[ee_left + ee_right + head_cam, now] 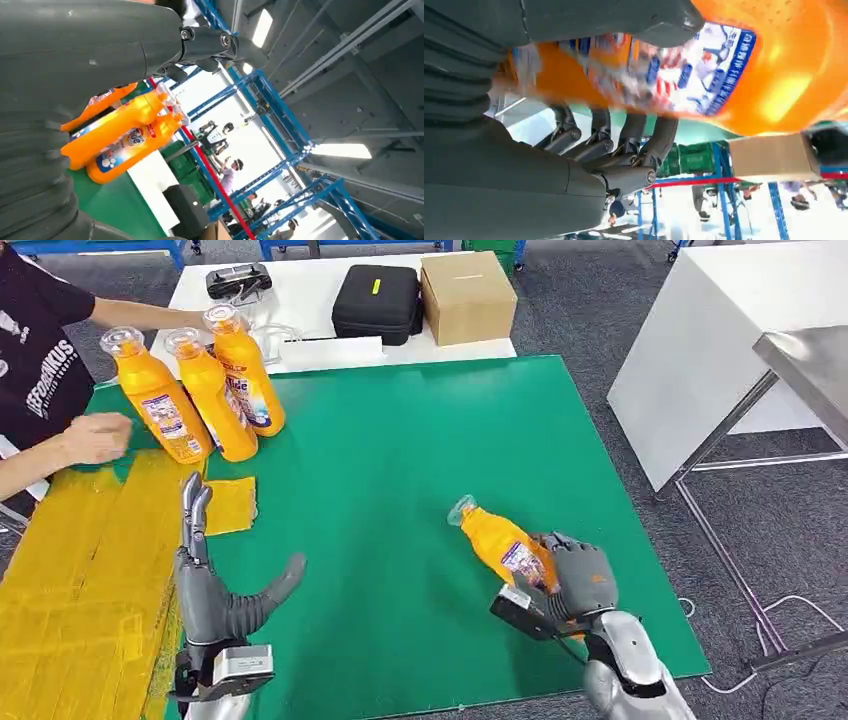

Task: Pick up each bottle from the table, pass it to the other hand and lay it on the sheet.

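Right hand (578, 580) grips the bottle (500, 540), hiding its base; left hand (205, 570) fingers spread.

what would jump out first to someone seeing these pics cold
The right hand gripping an orange bottle tilted over the green mat, near its right edge. Then three upright orange bottles at the mat's far left corner, beside a person's hand. The left hand is open over the yellow sheet.

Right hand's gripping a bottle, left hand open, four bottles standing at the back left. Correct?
Not quite: three bottles stand at the back left, as the head view shows. The rest holds: the right hand grips a bottle and the left hand is open.
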Robot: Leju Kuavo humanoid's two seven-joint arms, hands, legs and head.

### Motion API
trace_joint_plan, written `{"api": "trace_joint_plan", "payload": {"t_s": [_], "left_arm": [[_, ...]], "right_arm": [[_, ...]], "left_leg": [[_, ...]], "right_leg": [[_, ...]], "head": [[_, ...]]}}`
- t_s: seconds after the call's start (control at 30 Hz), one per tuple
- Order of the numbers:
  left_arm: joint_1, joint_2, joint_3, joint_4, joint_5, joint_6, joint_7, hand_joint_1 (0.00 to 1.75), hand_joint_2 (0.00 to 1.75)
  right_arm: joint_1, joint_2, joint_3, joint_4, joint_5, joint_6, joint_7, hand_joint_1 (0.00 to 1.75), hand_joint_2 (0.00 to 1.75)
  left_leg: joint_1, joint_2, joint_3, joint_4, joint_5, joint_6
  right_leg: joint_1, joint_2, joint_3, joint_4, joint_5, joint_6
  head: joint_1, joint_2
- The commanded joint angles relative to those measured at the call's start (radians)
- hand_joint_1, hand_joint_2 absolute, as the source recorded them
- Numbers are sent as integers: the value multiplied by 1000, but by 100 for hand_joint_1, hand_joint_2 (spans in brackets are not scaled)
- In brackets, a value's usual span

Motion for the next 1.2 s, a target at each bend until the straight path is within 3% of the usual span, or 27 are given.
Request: {"api": "trace_joint_plan", "payload": {"t_s": [0.03, 0.27, 0.37, 0.4, 0.47, 0.53, 0.57, 0.67, 0.83, 0.9, 1.2], "left_arm": [[-12, 25, -22, 38, 1, -5, 7, 0, 175], [-19, 25, -43, 49, -16, -12, 17, 0, 175], [-20, 24, -47, 52, -23, -12, 27, 0, 175], [-20, 23, -46, 53, -24, -12, 30, 0, 175], [-21, 23, -44, 56, -24, -13, 33, 0, 175], [-25, 21, -47, 63, -25, -17, 36, 0, 175], [-25, 21, -47, 65, -26, -18, 37, 0, 175], [-29, 16, -46, 78, -25, -19, 42, 0, 175], [-7, 14, -28, 73, -26, -4, 43, 0, 175], [4, 14, -21, 66, -28, 3, 42, 0, 175], [13, 7, -6, 57, -35, 13, 39, 0, 175]], "right_arm": [[-32, 53, -27, 16, -5, -2, -7, 175, 175], [-67, 84, -17, 40, 0, 14, 3, 175, 175], [-66, 84, 1, 58, 35, 25, 21, 124, 175], [-66, 83, 9, 66, 44, 32, 26, 96, 175], [-70, 85, 16, 82, 48, 44, 31, 75, 175], [-83, 85, 28, 117, 64, 74, 50, 40, 175], [-86, 84, 32, 126, 68, 88, 57, 3, 175], [-90, 90, 55, 150, 74, 105, 60, 0, 175], [-25, 140, 91, -5, -168, 133, -44, 0, 175], [4, 147, 118, -57, -206, 136, -36, 0, 175], [45, 119, 161, -95, -185, 134, 12, 0, 175]], "left_leg": [[2, -1, 6, 0, -3, -2], [1, 0, 4, 0, -2, -2], [2, 0, 5, 0, -2, -2], [2, -1, 6, 0, -3, -2], [2, -1, 5, -1, -2, -2], [3, -1, 7, 0, -4, -3], [1, 0, 3, -1, -1, -1], [3, -1, 7, 0, -3, -2], [2, -1, 4, 0, -3, -2], [2, -1, 5, 0, -4, -3], [4, -2, 7, 2, -6, -3]], "right_leg": [[2, 1, 6, -1, -2, -3], [1, 2, 4, 0, -1, -3], [2, 2, 5, -1, -1, -3], [2, 1, 6, -1, -2, -3], [2, 1, 5, -2, -1, -2], [3, 2, 7, -2, -2, -3], [1, 1, 3, -2, -1, -2], [2, 1, 7, -2, -2, -3], [2, 1, 4, 0, -2, -3], [2, 1, 4, 0, -3, -3], [3, 1, 7, 0, -5, -4]], "head": [[0, 0], [0, 0], [0, 0], [0, 0], [0, 0], [0, 0], [0, 0], [0, 0], [0, 0], [0, 0], [0, 0]]}}
